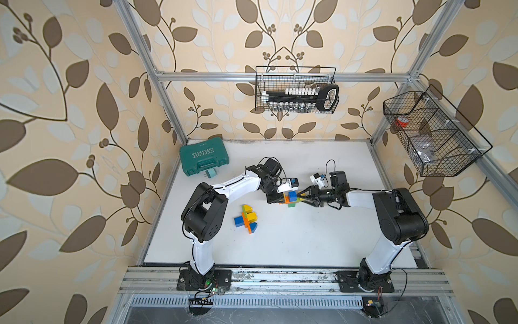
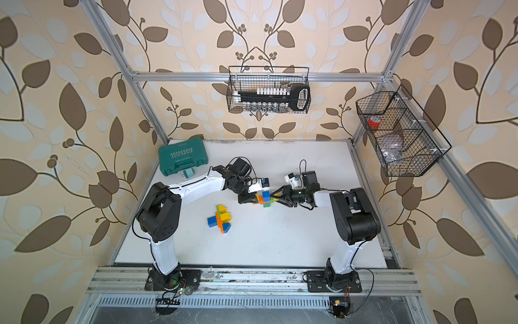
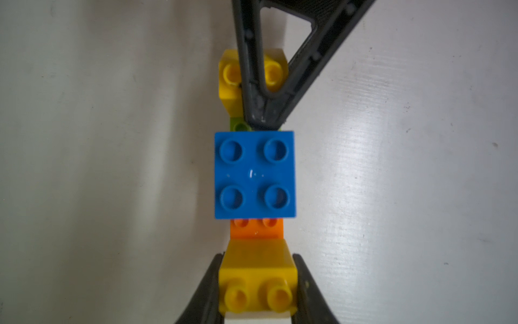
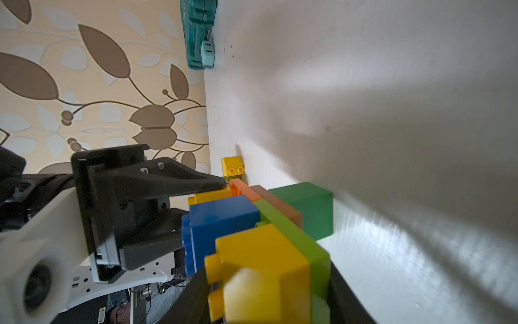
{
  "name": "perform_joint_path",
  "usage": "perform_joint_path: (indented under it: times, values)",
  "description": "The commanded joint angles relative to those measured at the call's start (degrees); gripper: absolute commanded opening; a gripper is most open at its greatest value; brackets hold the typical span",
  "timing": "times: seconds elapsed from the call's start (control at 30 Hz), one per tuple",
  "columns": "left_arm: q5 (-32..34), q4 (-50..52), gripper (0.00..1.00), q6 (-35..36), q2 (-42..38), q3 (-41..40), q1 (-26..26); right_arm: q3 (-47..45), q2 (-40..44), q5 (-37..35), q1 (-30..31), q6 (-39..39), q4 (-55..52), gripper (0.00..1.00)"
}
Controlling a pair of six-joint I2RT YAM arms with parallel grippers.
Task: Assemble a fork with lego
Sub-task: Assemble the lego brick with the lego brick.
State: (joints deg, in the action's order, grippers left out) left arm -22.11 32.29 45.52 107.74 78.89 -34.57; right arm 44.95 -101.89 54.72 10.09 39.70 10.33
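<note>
A lego assembly [image 1: 291, 197] [image 2: 266, 197] sits mid-table between both grippers. In the left wrist view it shows a blue square brick [image 3: 254, 174] over an orange brick [image 3: 256, 228]. My left gripper [image 3: 258, 262] [image 1: 280, 199] is shut on the yellow brick [image 3: 258, 280] at one end. My right gripper [image 4: 269, 303] [image 1: 301, 195] is shut on the opposite end, on a yellow brick [image 4: 260, 263] and the lime brick [image 4: 294, 232] under it. A dark green brick [image 4: 308, 207] lies beneath, down at the table. A second lego assembly [image 1: 246, 218] [image 2: 221, 218] lies loose on the table.
A teal tool case [image 1: 203, 157] [image 2: 182, 155] lies at the table's back left corner, with a small pale plug [image 1: 210, 174] beside it. Two wire baskets [image 1: 297, 89] [image 1: 431, 134] hang on the frame behind and to the right.
</note>
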Motion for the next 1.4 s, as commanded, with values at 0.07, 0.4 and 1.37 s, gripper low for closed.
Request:
perform_joint_path:
  times: [0.07, 0.4, 1.37]
  values:
    - [7.0, 3.22, 0.12, -1.09, 2.31, -1.54, -0.8, -1.92, -2.88, -5.06, 0.0, 0.99, -3.54, 0.48]
    - [7.95, 4.48, 0.13, -1.4, 3.52, 0.57, -1.12, -1.85, -2.53, -5.17, 0.28, 0.99, -3.75, 0.48]
    - [12.28, 3.07, 0.14, -4.62, 6.32, -0.94, 0.42, -2.23, -2.94, -4.93, 0.22, 1.25, -2.99, 0.48]
